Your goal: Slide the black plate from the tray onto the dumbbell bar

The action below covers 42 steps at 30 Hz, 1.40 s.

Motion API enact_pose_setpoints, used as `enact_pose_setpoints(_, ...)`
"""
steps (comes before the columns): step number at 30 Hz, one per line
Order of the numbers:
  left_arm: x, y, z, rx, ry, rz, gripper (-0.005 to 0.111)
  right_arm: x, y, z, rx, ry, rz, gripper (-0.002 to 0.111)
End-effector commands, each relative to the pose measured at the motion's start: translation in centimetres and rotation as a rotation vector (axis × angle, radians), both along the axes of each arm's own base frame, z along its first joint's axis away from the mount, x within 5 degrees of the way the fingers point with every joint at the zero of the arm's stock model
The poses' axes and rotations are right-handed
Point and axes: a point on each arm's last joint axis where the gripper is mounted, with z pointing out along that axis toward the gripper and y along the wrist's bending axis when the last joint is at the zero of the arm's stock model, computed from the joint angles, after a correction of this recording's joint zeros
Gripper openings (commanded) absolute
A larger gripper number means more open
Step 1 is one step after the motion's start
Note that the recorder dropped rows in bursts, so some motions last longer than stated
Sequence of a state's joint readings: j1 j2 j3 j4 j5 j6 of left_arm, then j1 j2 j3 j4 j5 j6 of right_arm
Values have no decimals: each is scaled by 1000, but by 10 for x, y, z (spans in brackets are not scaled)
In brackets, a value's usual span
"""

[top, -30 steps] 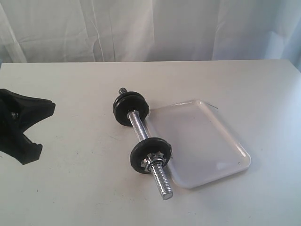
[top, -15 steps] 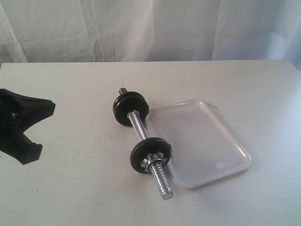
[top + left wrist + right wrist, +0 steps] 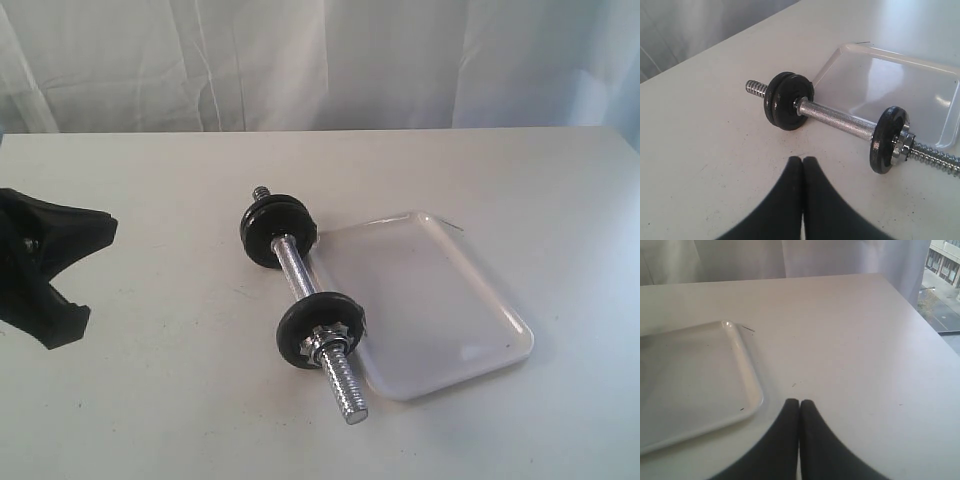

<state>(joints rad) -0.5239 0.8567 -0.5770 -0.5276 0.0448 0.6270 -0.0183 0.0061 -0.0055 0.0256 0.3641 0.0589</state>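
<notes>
Finishing looks like the step in hand: the tray (image 3: 500, 352) lies bare, and the black plate (image 3: 280, 232) is probably one of the paired discs at the far end of the dumbbell bar (image 3: 297, 275), though which is unclear. Keep both arms off so the bar cannot roll. The left gripper (image 3: 802, 161) hovers left of it, pinched together on nothing; the right gripper (image 3: 799, 403), just right of the tray, likewise.
</notes>
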Motion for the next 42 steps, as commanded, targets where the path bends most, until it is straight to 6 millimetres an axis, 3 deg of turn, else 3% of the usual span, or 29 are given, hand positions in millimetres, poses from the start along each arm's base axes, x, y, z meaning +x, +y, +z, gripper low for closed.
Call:
enact_pose_setpoints(1,-1,1,-1,-8,3,5,0,0,0,0,5,-14,-9,0)
enact_pose_setpoints(11,-6,6,-6,-11,-18,22,0,0,0,0,5,-14,-9,0)
enact_pose_setpoints(19,-45,34,-45,-114,-14,112,0,0,0,0,5,-14,-9,0)
enact_pose_setpoints(24,-59,56,-69,-218,15,276,0,0,0,0,5,-14,-9,0)
enact_pose_setpoints(29,-68,71,-81,-265,31,431,0,0,0,0,5,-14,-9,0)
enact_pose_setpoints(42,-86,88,-109,-324,94,676,0,0,0,0,5,-14,-9,0)
